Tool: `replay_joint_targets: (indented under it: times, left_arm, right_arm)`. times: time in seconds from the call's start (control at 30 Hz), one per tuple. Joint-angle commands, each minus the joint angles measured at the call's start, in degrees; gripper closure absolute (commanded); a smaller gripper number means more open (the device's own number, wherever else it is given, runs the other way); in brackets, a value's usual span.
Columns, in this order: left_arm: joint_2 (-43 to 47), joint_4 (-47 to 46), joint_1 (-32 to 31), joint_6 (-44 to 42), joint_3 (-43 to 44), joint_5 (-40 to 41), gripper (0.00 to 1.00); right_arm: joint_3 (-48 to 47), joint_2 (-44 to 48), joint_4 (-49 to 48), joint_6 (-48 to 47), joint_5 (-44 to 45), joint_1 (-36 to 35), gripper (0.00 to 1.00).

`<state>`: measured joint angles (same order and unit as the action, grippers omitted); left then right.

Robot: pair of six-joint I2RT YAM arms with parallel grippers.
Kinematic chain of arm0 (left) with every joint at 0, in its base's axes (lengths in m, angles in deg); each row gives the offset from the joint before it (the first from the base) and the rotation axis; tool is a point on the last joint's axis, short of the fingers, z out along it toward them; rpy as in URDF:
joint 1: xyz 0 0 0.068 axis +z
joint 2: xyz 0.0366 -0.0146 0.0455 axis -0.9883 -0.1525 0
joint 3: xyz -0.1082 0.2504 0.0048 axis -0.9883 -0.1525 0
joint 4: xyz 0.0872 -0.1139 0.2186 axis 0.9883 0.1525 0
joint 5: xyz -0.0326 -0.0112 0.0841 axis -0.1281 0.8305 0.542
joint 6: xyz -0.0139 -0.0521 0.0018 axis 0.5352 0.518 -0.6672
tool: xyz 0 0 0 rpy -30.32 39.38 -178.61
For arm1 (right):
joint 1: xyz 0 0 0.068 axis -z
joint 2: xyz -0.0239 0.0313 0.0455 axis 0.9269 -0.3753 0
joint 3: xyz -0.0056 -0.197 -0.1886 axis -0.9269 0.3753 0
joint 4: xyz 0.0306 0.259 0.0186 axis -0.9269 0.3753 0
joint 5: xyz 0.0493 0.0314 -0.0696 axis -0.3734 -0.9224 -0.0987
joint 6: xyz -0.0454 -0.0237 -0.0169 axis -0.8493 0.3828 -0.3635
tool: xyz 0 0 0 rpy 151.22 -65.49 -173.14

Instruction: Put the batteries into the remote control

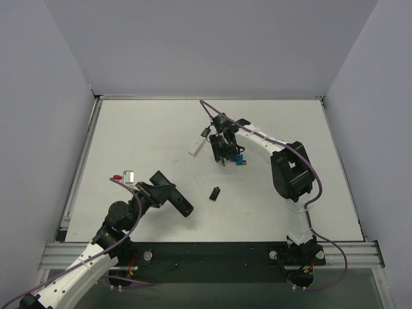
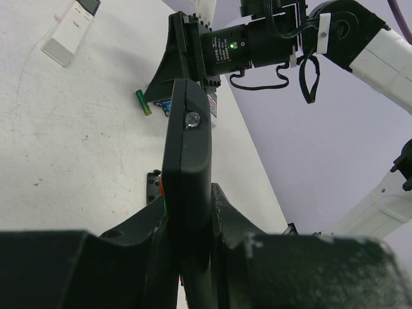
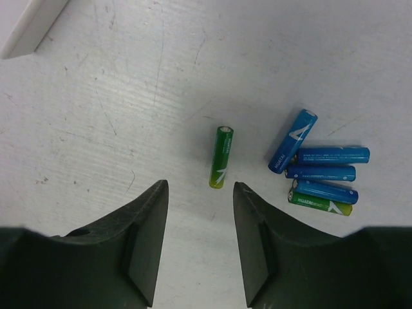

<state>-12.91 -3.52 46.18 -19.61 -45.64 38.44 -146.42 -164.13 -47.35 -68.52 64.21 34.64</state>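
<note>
My left gripper (image 2: 188, 215) is shut on the long black remote control (image 2: 187, 154), held edge-on above the table and jutting toward the right arm; from above the remote control (image 1: 172, 197) points right and toward the table's front. One green battery (image 3: 221, 156) lies alone on the table just beyond the fingertips of my right gripper (image 3: 199, 193), whose jaws stand apart with nothing between them. A second green battery (image 3: 320, 204) lies at the edge of a cluster of blue cells (image 3: 327, 154). From above, the right gripper (image 1: 223, 153) hangs over the batteries (image 1: 239, 161).
A slim white stick remote (image 1: 195, 149) lies left of the right gripper. The left arm's wrist camera sits at the left beside a small red piece (image 1: 116, 176). A small black cover (image 1: 215, 193) lies mid-table. Grey walls enclose the table.
</note>
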Motion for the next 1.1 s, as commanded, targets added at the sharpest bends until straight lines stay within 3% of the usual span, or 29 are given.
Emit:
replay_joint_targets:
  times: [0.0,0.63,0.7,0.8,1.07]
  left_arm:
    - [0.1,-4.1,0.3,-0.1,-5.1,-1.0,1.00]
    - [-1.1,-4.3,0.3,0.7,-5.1,-2.5,1.00]
    - [-1.8,-5.1,0.3,1.0,-5.4,-2.4,1.00]
    - [-3.4,-7.1,0.3,1.5,-5.7,-2.4,1.00]
    - [-8.7,-17.6,0.4,3.0,-6.1,-2.3,1.00]
  right_arm:
    - [-3.7,-2.0,3.0,0.1,0.6,0.4,0.62]
    - [-8.0,-9.7,3.1,-1.5,3.1,0.9,0.81]
    - [-7.8,-9.4,3.2,-2.2,2.9,0.9,0.88]
    - [-6.6,-7.9,2.4,-3.0,2.2,0.7,1.00]
    - [4.9,8.3,-6.1,-3.8,0.1,-1.7,1.00]
